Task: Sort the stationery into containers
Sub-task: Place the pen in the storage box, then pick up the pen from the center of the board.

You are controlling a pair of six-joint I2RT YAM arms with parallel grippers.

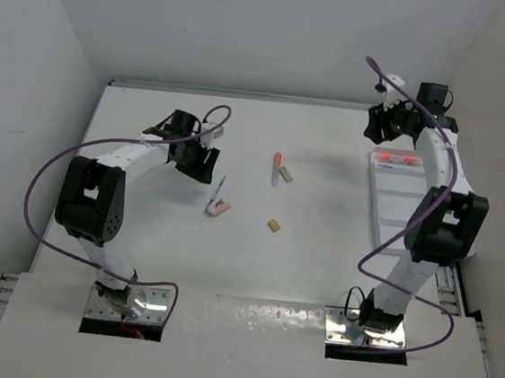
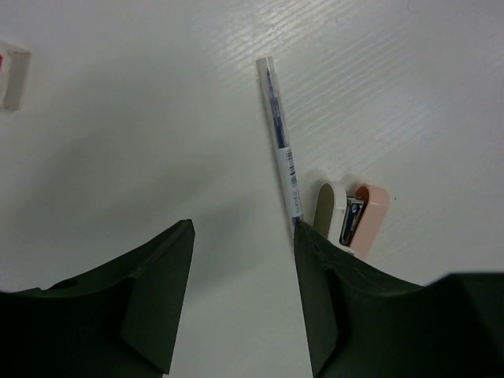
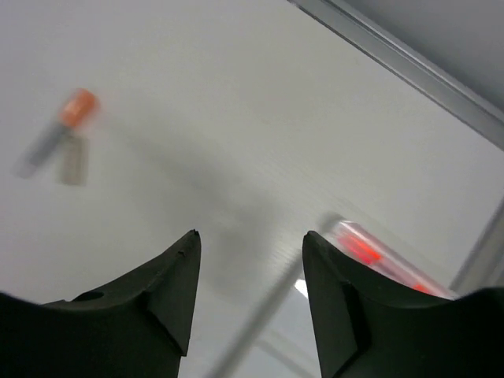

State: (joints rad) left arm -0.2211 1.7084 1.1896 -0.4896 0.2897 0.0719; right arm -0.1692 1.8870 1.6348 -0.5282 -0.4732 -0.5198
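left gripper [image 2: 242, 230] spread, holding nothing; a pen [image 2: 282, 142] ends at its right finger, a pink block [image 2: 368, 216] just beside. pen's label print unreadable. right gripper [image 3: 250, 236] spread, bare, over the far end of the tray [image 1: 393, 213] along the right edge of the table [image 1: 315, 277]; orange pens [image 1: 397, 158] inside.

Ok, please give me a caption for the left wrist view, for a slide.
Open left tool above a pen that lies beside a pink block.

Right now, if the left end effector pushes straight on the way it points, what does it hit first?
The left end effector would likely meet the pen first; it lies just ahead, slightly off-centre. Otherwise the pink block just beside it, or bare table. Depth is unclear.
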